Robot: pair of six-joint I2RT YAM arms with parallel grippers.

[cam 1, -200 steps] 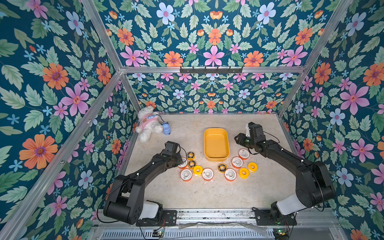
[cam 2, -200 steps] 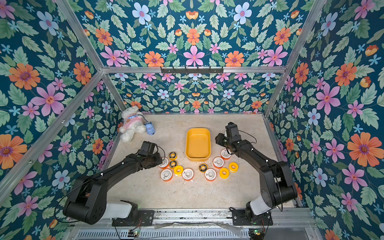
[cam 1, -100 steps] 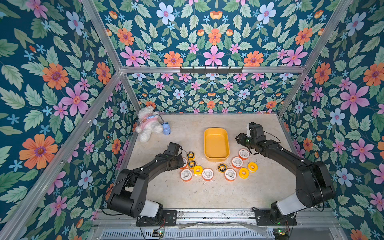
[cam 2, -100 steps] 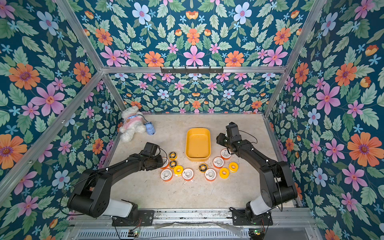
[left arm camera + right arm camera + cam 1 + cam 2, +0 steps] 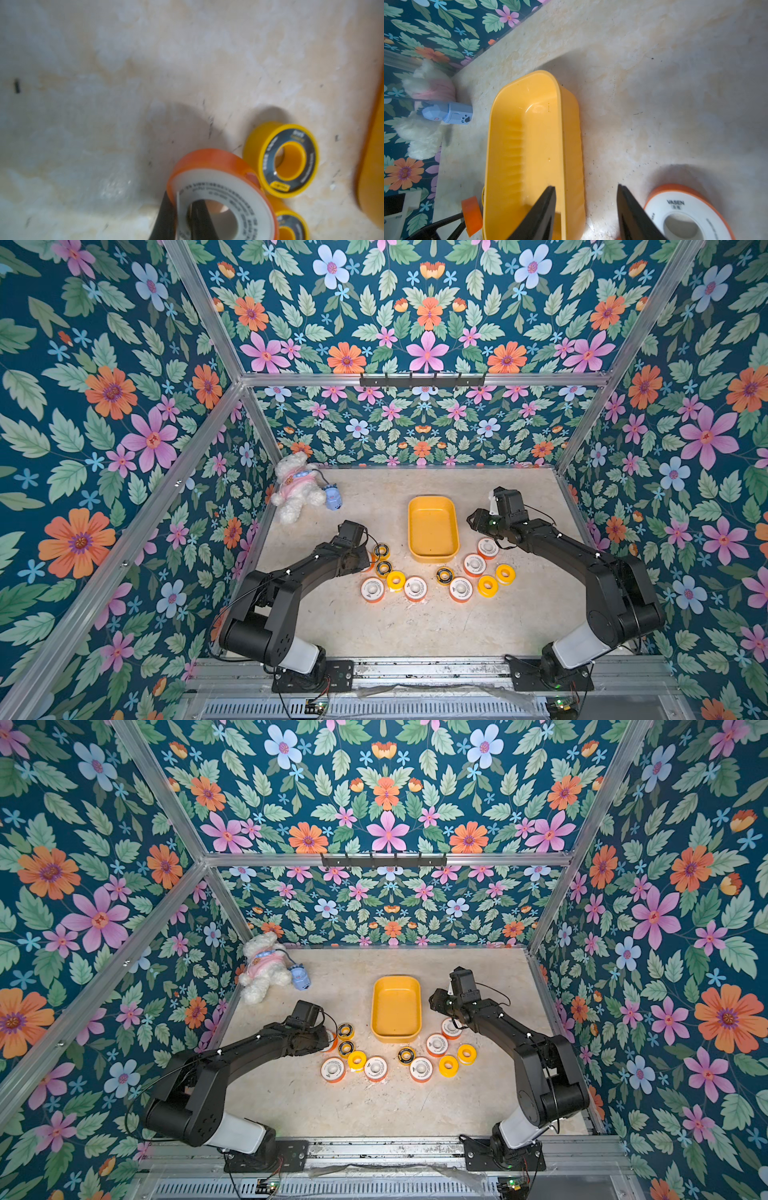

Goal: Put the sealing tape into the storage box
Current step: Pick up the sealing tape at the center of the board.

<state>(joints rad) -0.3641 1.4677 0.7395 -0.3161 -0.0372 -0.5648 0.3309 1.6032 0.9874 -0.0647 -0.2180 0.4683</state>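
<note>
The storage box [image 5: 432, 526] [image 5: 395, 1009] is a yellow tub in mid table with nothing in it. Several sealing tape spools lie in front of it in both top views, such as a white-faced one [image 5: 415, 588] and a yellow one [image 5: 487, 585]. My left gripper [image 5: 182, 199] [image 5: 365, 562] is shut on a white-faced, orange-rimmed spool [image 5: 222, 197], one finger through its hole and one outside its rim. Two black-and-yellow spools [image 5: 280, 160] [image 5: 381, 551] lie just beside it. My right gripper [image 5: 586, 187] [image 5: 471, 520] stands open just to the right of the box, next to another white spool [image 5: 683, 218].
A white plush toy [image 5: 297, 489] with a small blue item [image 5: 332, 497] lies at the back left corner. Flowered walls close in the table on three sides. Bare tabletop [image 5: 415, 635] stretches from the spools to the front rail.
My left gripper has closed on the orange-rimmed spool after reaching slightly further in. The right arm has barely moved.
</note>
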